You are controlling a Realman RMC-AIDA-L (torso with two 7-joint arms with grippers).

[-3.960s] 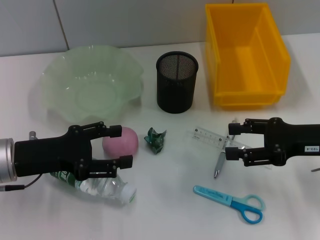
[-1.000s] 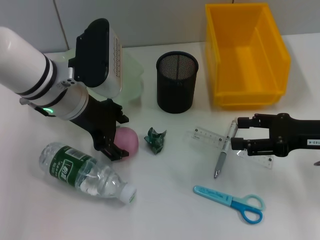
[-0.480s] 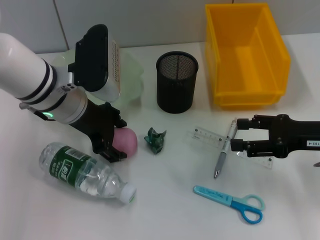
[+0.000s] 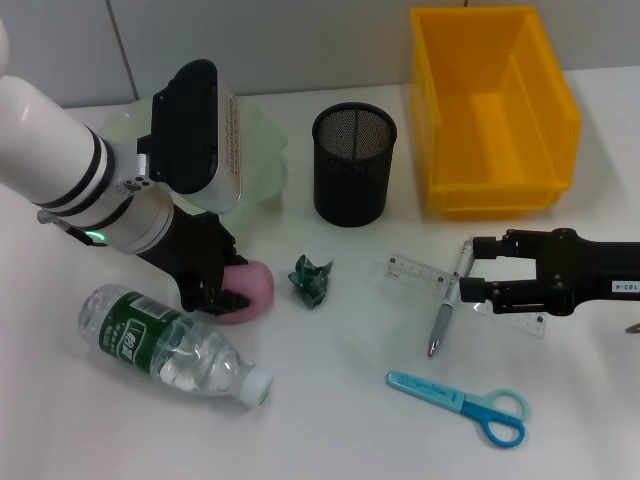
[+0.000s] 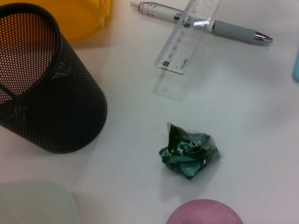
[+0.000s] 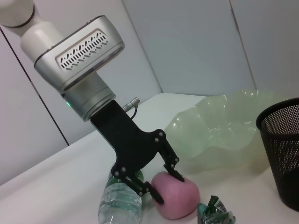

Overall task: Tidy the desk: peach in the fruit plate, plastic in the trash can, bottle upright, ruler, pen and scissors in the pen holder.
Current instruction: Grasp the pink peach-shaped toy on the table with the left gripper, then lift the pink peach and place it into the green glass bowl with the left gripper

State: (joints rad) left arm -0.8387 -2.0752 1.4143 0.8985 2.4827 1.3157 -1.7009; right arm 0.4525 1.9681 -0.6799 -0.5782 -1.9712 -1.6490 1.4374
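Fingers of the left gripper (image 4: 222, 285) are straddling the pink peach (image 4: 248, 292), tips down on either side of it; in the right wrist view one black fingertip (image 6: 178, 174) is sitting on the fruit's top edge and the other low against its near side, so the jaws are spread about the peach's width and not visibly squeezing yet. That angled, from-above approach makes sense: the peach is lying on the table between the toppled bottle (image 4: 175, 343) and the crumpled green plastic (image 4: 312, 279), and coming down steeply is keeping the arm clear of both. The fruit plate (image 4: 262, 165) is waiting just behind the arm, a short carry away.

Over on the other side, the right gripper (image 4: 474, 269) is hovering with its fingers parted well above the table and the pen (image 4: 446, 308), which is lying across the clear ruler (image 4: 430, 276). It is waiting idle for now. Scissors (image 4: 462, 402) are lying untouched nearer the front, and the yellow trash can (image 4: 492, 112) is standing empty.
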